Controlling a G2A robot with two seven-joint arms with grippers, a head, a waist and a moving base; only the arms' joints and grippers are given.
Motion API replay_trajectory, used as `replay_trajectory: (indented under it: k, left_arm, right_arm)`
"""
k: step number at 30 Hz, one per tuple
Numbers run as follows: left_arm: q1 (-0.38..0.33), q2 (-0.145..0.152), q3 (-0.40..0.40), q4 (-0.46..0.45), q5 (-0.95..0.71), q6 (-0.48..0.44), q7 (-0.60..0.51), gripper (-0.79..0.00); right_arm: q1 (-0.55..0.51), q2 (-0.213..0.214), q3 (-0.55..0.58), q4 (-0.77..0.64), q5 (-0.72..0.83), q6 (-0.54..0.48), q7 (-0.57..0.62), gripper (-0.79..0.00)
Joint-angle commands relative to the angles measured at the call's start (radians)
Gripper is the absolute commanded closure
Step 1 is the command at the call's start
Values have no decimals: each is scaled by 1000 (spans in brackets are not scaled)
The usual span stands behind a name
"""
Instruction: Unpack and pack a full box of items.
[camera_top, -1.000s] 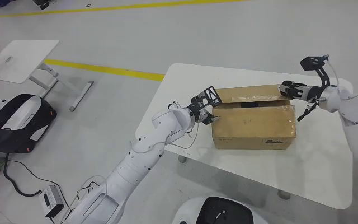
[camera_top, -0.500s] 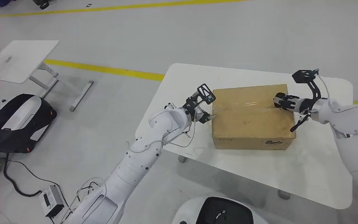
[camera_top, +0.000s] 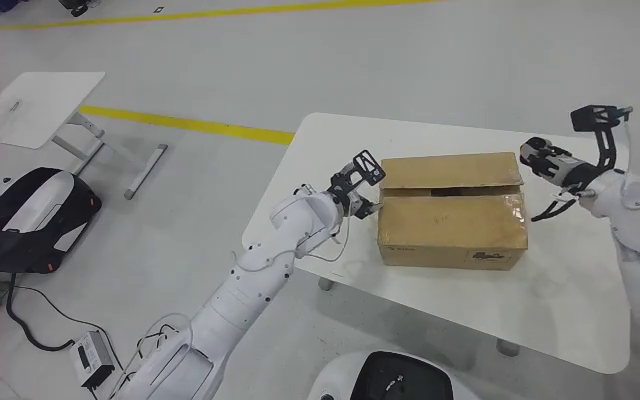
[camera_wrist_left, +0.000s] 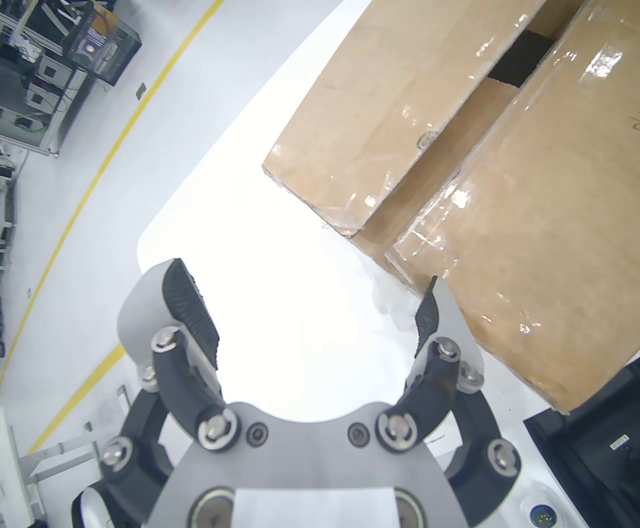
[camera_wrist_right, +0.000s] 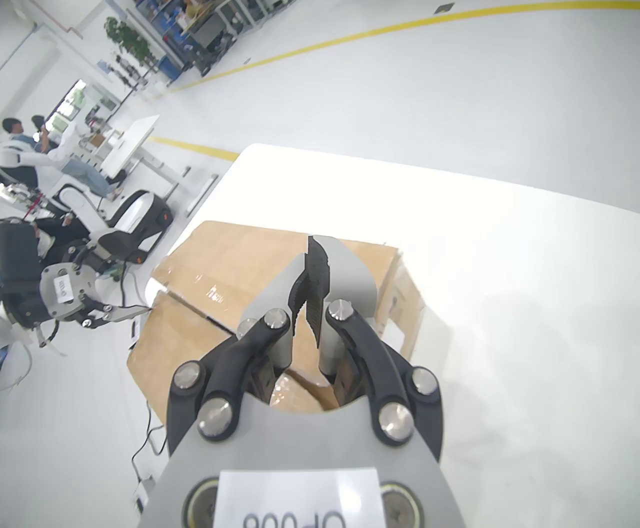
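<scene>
Right hand, clenched empty, has backed off the box end on the table; flaps gape again, so closing hasn't held; left hand, released, sits just beside its corner.

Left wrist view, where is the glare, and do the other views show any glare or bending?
Left wrist view: the taped box glints, and the table between the fingers is washed out white. Right wrist view: the floor's yellow line bows, lens distortion. Top view: a glint on the box's taped corner.
</scene>
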Motion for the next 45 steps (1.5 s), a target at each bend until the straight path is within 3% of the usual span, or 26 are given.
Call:
replay_trajectory:
  k: [1, 5, 10, 11, 13, 14, 20, 32, 45]
  left_arm:
    - [22, 5, -9, -35, 52, 1, 14, -785]
    - [95, 22, -60, -128, 121, -9, 40, -785]
    - [200, 42, -134, -235, 183, -47, 73, -763]
    - [220, 45, -146, -249, 200, -47, 82, -517]
    - [257, 49, -161, -258, 212, -50, 104, -240]
    - [271, 50, -166, -253, 205, -51, 113, 0]
    - [307, 50, -156, -196, 183, -71, 196, 0]
    - [311, 50, -156, -183, 182, -66, 195, 0]
    - [225, 25, -77, -20, 55, -54, 161, 0]
  right_arm:
    - [-26, 8, 25, -25, -25, 42, -24, 0]
    - [-89, 19, 52, -67, -106, 142, -74, 0]
    - [-166, 29, 63, -128, -184, 149, -131, 0]
    - [-179, 30, 67, -136, -183, 150, -133, 0]
    - [-199, 33, 71, -152, -215, 166, -142, 0]
    - [-209, 33, 70, -161, -223, 170, -145, 0]
    - [-243, 35, 84, -189, -221, 178, -144, 0]
    - [-251, 35, 99, -195, -205, 192, -128, 0]
    - [-364, 30, 91, -200, -177, 101, -237, 0]
